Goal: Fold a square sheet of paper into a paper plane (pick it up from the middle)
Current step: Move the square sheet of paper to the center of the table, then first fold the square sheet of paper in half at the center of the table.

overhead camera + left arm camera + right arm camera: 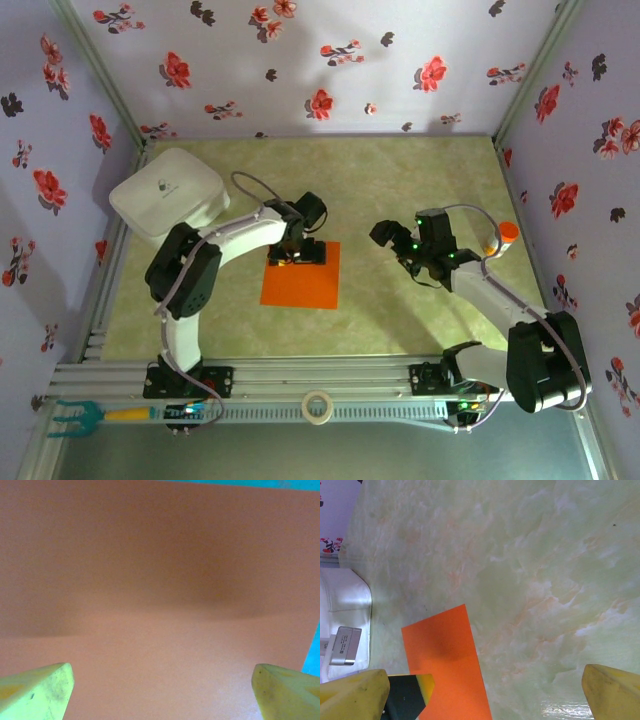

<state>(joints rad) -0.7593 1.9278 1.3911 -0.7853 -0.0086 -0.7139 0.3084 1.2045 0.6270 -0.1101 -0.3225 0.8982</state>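
The square sheet of paper (300,282) is seen lying flat and unfolded on the counter (400,180), a little left of its middle and closer to the near edge than to the far one. The left pincer (295,255) is held low over the far part of the sheet, pointed down, with its fingers (37,690) spread wide. In the left wrist view orange paper lies between them, and the gripper's soft shadow can be made out on it. Whether the fingertips touch the paper cannot be told.

This stance is judged to suit a pinch that bunches the thin sheet up between closing fingers, since a flat sheet offers no edge to grip. The spot seems nearer the far edge than the middle that the task asks for.

The right pincer (396,250) is held above bare counter to the right of the sheet, also wide and with nothing in it, presumably placed clear until a fold needs a second hold. No crease is seen, so the folding is judged not begun.

A white box (165,190) stands at the far left corner and a small orange-capped bottle (507,235) by the right edge, both well apart from the sheet.
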